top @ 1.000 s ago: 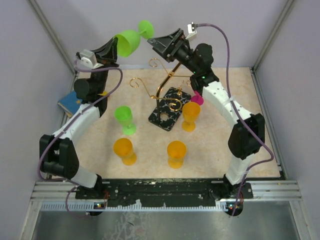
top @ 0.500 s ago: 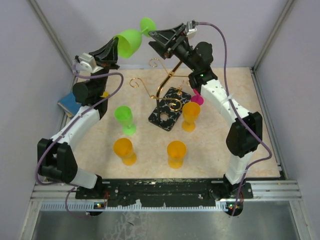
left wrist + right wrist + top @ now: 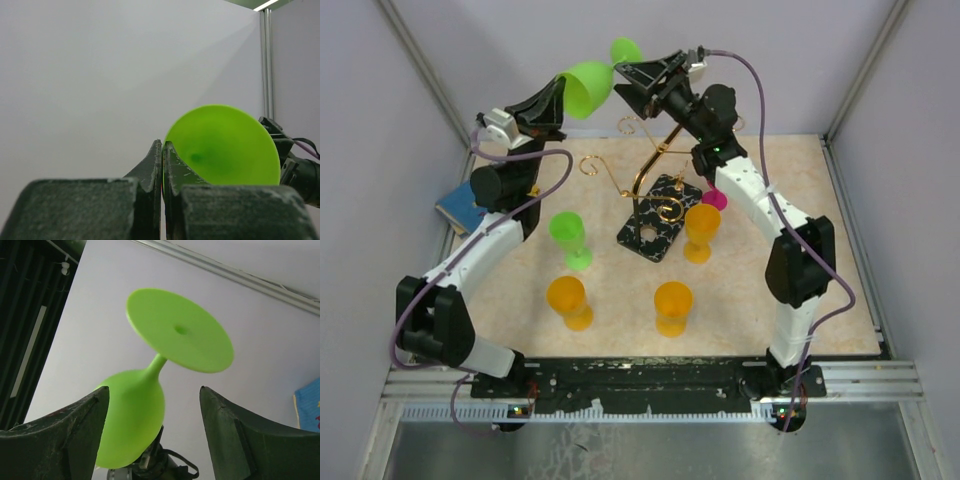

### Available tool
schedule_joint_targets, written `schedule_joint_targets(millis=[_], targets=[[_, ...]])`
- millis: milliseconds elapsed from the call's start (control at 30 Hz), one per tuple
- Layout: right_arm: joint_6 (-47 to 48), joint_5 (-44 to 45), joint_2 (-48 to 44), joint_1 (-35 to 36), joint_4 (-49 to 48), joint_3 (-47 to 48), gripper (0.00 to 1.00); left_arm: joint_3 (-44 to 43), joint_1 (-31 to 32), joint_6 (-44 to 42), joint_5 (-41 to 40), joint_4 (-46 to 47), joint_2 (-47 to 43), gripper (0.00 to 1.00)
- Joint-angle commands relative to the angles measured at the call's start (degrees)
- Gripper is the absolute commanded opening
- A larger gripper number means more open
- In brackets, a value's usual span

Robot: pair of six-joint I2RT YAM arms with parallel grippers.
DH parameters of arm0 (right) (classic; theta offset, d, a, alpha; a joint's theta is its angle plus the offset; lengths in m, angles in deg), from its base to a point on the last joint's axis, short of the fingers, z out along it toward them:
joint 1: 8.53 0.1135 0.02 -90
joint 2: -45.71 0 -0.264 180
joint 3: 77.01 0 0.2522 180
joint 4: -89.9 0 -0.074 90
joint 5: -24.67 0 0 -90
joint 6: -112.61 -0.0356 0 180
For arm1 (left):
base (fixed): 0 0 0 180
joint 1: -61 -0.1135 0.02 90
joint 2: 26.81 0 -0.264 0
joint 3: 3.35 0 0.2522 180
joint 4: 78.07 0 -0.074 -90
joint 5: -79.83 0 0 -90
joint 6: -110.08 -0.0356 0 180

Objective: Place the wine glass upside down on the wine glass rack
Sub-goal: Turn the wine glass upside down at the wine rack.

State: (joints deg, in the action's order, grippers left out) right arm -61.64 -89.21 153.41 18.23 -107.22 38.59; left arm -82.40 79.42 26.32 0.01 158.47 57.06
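Observation:
A lime-green wine glass (image 3: 586,84) is held high in the air near the back wall, lying sideways with its foot (image 3: 625,50) pointing right. My left gripper (image 3: 556,100) is shut on the rim of its bowl (image 3: 222,145), one finger inside and one outside. My right gripper (image 3: 627,82) is open. In the right wrist view its fingers (image 3: 90,415) stand on either side of the bowl (image 3: 132,415), below the round foot (image 3: 180,337), and the right finger is well apart from the glass. The wine glass rack (image 3: 645,172), gold wire on a black marbled base (image 3: 660,222), stands below on the table.
Several other glasses stand on the table: a green one (image 3: 570,240), orange ones (image 3: 570,300) (image 3: 672,305) (image 3: 701,230) and a pink one (image 3: 714,198) behind the rack. A blue object (image 3: 458,207) lies at the left wall. The walls are close behind the raised grippers.
The left arm carried the green glass up and to the right. The right gripper moved in around the glass near its stem, and its jaws narrowed.

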Motion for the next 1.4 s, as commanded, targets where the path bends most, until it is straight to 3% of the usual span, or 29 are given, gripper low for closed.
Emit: schedule_joint_targets(millis=[0,467,833,1367], targets=[[-2.7,0.1,1.1,0.0,-3.1,4.0,0.71,-0.7,1.2,0.3,0.1,2.8,0.5,0.0],[-4.6,0.2,3.2,0.1,-6.1,6.7,0.58,-2.2,3.4,0.5,-0.4,3.5,3.8,0.0],[-4.0,-0.7,5.0,0.2,-4.5,9.7,0.28,-3.5,5.5,-1.0,-0.3,3.3,5.7,0.0],[-0.3,-2.0,7.3,0.2,1.1,15.7,0.28,-4.6,9.8,-2.6,0.4,2.1,7.3,0.0]])
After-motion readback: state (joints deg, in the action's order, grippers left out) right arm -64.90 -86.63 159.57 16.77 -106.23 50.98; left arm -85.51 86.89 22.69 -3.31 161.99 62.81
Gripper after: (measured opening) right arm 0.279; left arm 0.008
